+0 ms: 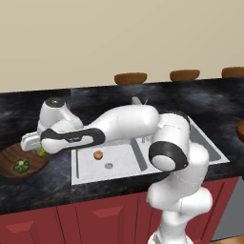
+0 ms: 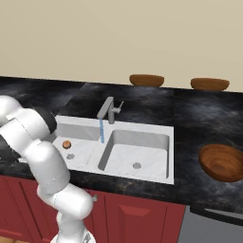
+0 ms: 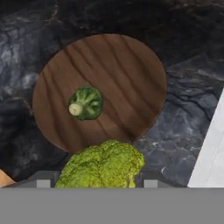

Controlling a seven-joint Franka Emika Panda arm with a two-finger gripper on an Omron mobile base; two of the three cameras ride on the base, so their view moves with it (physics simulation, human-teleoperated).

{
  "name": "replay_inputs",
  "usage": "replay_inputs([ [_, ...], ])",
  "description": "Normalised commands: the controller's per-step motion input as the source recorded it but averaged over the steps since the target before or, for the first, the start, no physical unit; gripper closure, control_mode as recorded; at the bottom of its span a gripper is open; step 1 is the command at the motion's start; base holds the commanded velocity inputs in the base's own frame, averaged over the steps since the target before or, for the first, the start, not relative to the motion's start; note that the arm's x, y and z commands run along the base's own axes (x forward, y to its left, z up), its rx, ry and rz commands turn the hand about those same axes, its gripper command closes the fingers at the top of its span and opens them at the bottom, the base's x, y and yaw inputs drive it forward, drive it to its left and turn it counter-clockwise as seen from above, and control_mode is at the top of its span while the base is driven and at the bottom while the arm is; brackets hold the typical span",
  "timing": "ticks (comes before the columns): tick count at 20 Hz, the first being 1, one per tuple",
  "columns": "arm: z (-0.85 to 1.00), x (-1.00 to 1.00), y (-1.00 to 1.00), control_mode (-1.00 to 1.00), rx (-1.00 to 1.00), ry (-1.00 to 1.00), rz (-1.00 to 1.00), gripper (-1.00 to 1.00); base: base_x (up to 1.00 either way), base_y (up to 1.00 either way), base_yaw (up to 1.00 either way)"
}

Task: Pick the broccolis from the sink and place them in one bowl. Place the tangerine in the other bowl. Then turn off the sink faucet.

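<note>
My gripper (image 3: 97, 181) is shut on a broccoli (image 3: 103, 164), whose green head bulges between the fingertips (image 3: 43, 180). It hangs over the near rim of the wide wood-grain bowl (image 3: 113, 65), where a second broccoli (image 3: 86, 103) lies left of centre. From the left base camera, the hand (image 1: 38, 145) holds its broccoli (image 1: 41, 151) above the bowl (image 1: 8, 159) left of the sink (image 1: 119, 164). The tangerine (image 1: 98, 154) (image 2: 67, 144) rests in the left basin near the drain. Blue water runs from the sink faucet (image 2: 110, 110).
Another wide brown bowl (image 2: 222, 162) sits on the dark counter right of the sink (image 2: 142, 142). Small brown oval bowls (image 2: 146, 79) (image 2: 210, 83) line the back wall. Red cabinet fronts run below the counter edge.
</note>
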Motion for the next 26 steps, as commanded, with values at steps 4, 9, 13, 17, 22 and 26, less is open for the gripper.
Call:
replay_inputs([
  [4,-0.32,0.4,0.38,-1.0,-0.01,0.0,-0.08,1.0,0.0,0.0,0.0],
  [9,-0.19,0.5,0.75,-1.0,-0.01,0.0,-0.11,-1.0,0.0,0.0,0.0],
  [13,0.86,0.35,1.0,-1.0,-0.04,-0.03,-0.13,-1.0,0.0,0.0,0.0],
  [17,0.95,0.38,1.0,-1.0,-0.14,-0.03,-0.16,-1.0,0.0,0.0,0.0],
  [22,0.37,0.02,0.11,-1.0,-0.11,0.06,-0.23,-1.0,0.0,0.0,0.0],
  [26,0.89,-0.39,-0.96,-1.0,0.04,0.2,-0.27,-1.0,0.0,0.0,0.0],
])
